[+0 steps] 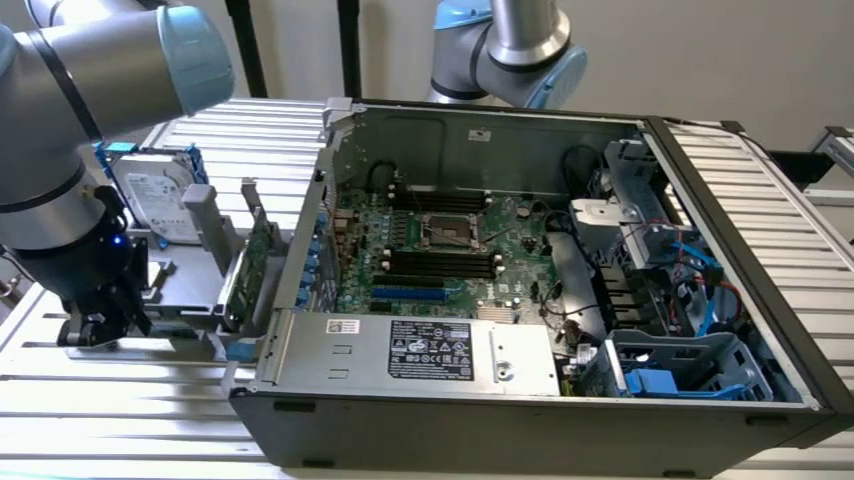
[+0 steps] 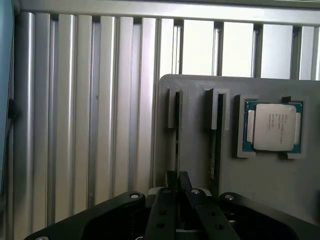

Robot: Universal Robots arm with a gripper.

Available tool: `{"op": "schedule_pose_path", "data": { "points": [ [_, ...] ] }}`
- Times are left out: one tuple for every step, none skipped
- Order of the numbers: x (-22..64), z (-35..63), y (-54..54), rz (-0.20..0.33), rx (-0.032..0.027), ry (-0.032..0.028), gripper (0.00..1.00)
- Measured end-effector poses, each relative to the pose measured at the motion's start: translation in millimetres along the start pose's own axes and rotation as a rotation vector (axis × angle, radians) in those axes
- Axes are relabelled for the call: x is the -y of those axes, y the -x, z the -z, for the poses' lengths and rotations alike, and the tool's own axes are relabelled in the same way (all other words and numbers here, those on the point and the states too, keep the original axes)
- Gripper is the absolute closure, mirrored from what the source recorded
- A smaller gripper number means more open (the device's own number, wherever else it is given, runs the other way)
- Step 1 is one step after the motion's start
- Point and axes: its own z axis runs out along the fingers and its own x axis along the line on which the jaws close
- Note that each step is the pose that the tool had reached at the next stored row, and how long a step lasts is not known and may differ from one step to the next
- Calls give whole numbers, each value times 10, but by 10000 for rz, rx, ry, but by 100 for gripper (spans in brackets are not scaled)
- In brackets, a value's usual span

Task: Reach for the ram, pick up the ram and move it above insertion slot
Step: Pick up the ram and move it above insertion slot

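Observation:
In the wrist view the ram (image 2: 177,137) shows edge-on as a thin dark strip standing in a groove of a grey holder (image 2: 196,150). My gripper (image 2: 178,181) sits at the strip's near end, its fingers (image 2: 171,181) drawn close together on either side of it. In the exterior view the gripper (image 1: 100,325) is low over the same holder, on the slatted table at the exterior view's left of the open computer case. The black insertion slots (image 1: 434,262) lie in parallel rows on the motherboard, well away from the gripper.
A processor chip (image 2: 272,127) rests in a pocket of the holder. A silver hard drive (image 1: 154,200) stands behind the gripper and a green expansion card (image 1: 248,270) stands between gripper and case wall (image 1: 300,230). The silver processor socket (image 1: 447,232) and blue slot (image 1: 411,295) flank the memory slots.

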Motion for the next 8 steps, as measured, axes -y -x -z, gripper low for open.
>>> {"op": "schedule_pose_path", "data": {
  "points": [
    [-1, 14, 0, 3, 0, 0, 87],
    [-2, 31, 1, 7, -1, 0, 87],
    [-3, 50, 2, 10, 0, -1, 87],
    [-4, 72, 2, 13, 0, 0, 87],
    [-5, 98, 3, 15, -1, 0, 87],
    [-7, 128, 4, 18, -1, 0, 87],
    [-8, 161, 5, 21, -1, 0, 87],
    [-9, 200, 5, 25, -1, 0, 87]
  ]
}}
